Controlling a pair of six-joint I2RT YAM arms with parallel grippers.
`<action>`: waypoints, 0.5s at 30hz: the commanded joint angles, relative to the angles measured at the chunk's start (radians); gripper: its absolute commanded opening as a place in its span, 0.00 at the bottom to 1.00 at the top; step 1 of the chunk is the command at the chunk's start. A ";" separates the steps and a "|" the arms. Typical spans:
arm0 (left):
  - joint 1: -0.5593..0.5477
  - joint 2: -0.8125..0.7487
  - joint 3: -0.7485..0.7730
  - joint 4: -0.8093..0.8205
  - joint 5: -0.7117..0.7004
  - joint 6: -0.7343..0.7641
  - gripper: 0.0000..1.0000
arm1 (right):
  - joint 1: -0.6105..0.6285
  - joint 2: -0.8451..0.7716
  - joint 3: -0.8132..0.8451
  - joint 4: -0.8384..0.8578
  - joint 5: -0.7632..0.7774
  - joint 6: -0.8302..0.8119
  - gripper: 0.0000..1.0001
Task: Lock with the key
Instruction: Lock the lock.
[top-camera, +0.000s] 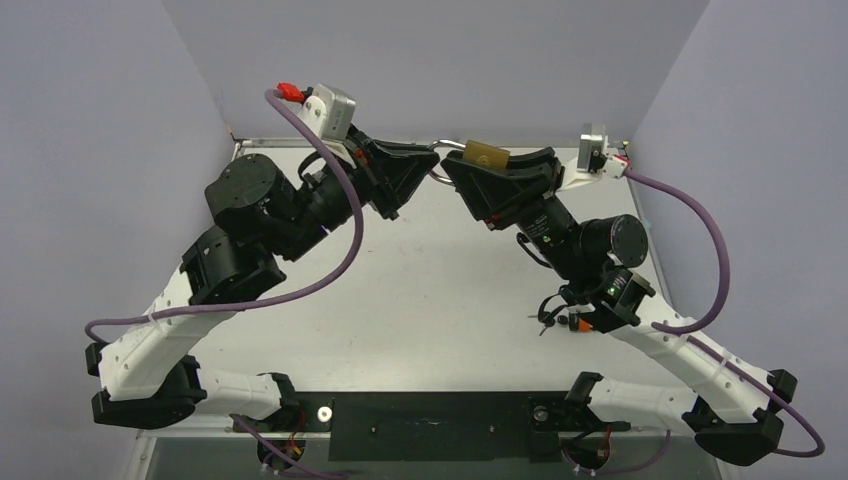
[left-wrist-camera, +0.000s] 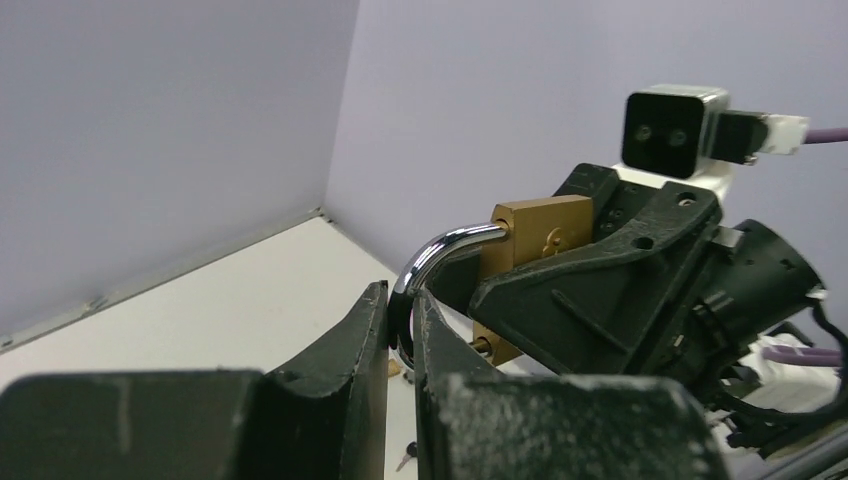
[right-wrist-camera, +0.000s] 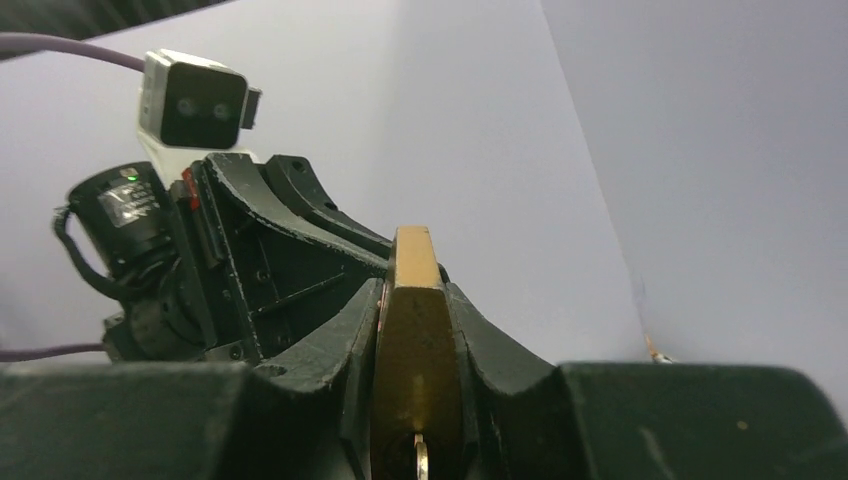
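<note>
A brass padlock (top-camera: 485, 156) is held in the air at the back middle of the table. My right gripper (top-camera: 480, 175) is shut on its body (right-wrist-camera: 410, 350); a key (right-wrist-camera: 421, 458) sits in the keyhole at its underside. The padlock body also shows in the left wrist view (left-wrist-camera: 540, 232). My left gripper (top-camera: 432, 165) is shut on the chrome shackle (left-wrist-camera: 440, 252), which is closed, both its ends in the body. The two grippers meet nose to nose.
A second small key (left-wrist-camera: 405, 460) and a small tan scrap (left-wrist-camera: 395, 368) lie on the white table (top-camera: 440, 290) below the grippers. Grey walls close in the back and both sides. Purple cables loop beside each arm.
</note>
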 joint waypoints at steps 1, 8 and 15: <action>-0.256 0.113 0.026 0.248 0.957 -0.179 0.00 | 0.034 0.326 -0.110 -0.507 -0.076 -0.028 0.00; -0.252 0.115 -0.012 0.152 0.886 -0.143 0.00 | 0.034 0.325 -0.103 -0.515 -0.068 -0.031 0.00; -0.133 0.021 -0.147 0.130 0.650 -0.146 0.00 | 0.027 0.247 -0.115 -0.509 -0.068 -0.038 0.00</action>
